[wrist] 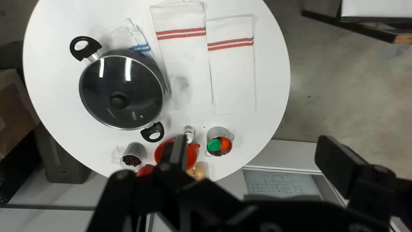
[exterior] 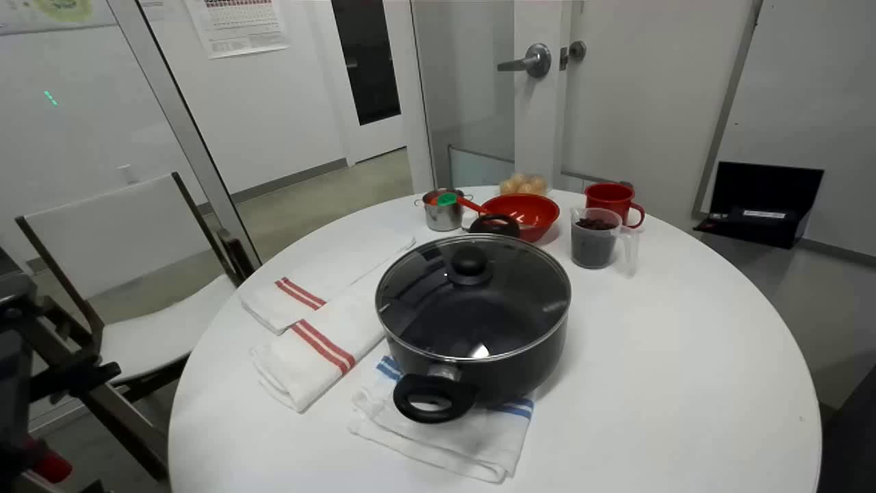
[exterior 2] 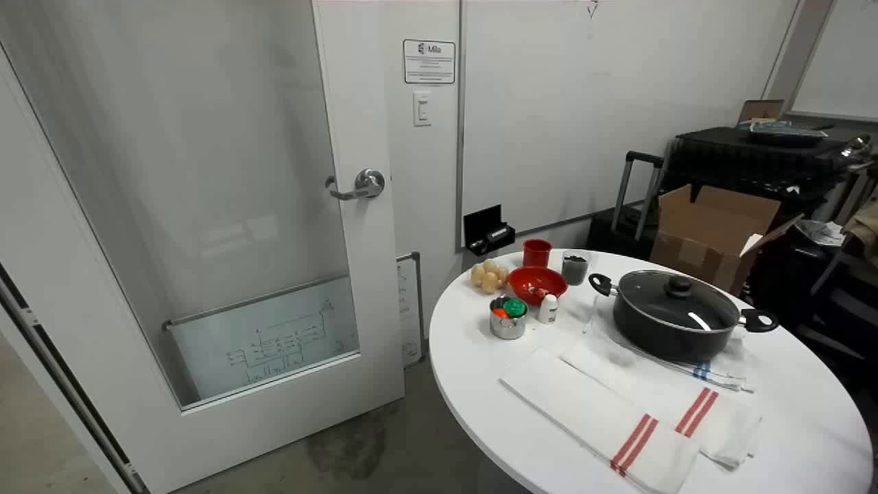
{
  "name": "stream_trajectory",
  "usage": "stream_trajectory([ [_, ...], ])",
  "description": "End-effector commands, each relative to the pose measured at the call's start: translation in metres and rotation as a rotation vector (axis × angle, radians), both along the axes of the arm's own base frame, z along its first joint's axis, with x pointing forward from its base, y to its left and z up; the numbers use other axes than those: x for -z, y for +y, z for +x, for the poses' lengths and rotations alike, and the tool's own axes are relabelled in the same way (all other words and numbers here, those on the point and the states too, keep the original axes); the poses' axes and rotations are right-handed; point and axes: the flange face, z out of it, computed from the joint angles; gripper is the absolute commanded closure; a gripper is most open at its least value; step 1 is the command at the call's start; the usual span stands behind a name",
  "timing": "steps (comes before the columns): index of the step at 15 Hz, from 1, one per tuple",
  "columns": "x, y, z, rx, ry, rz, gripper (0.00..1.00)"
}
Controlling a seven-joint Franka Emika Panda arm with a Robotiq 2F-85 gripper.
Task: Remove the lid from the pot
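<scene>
On the round white surface stands the black pot, its see-through lid covering it (flat on top in both exterior views). From under the pot pokes a blue-striped cloth. The hand is released, spread wide in the wrist view. Near the pot sit a red bowl and, smallest, a white bottle.

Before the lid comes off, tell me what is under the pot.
A white towel with blue stripes lies on the table and sticks out from beneath the pot. The pot covers the rest of it; anything else under there cannot be seen.
</scene>
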Motion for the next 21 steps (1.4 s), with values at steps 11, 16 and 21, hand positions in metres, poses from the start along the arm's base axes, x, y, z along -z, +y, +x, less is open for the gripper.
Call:
stream_trajectory([
  [11,0.007,-0.006,0.008,0.012,0.014,-0.016,0.0],
  [16,0.042,-0.038,0.037,0.083,0.087,-0.054,0.0],
  [21,0.093,-0.092,0.074,0.17,0.154,-0.069,0.0],
])
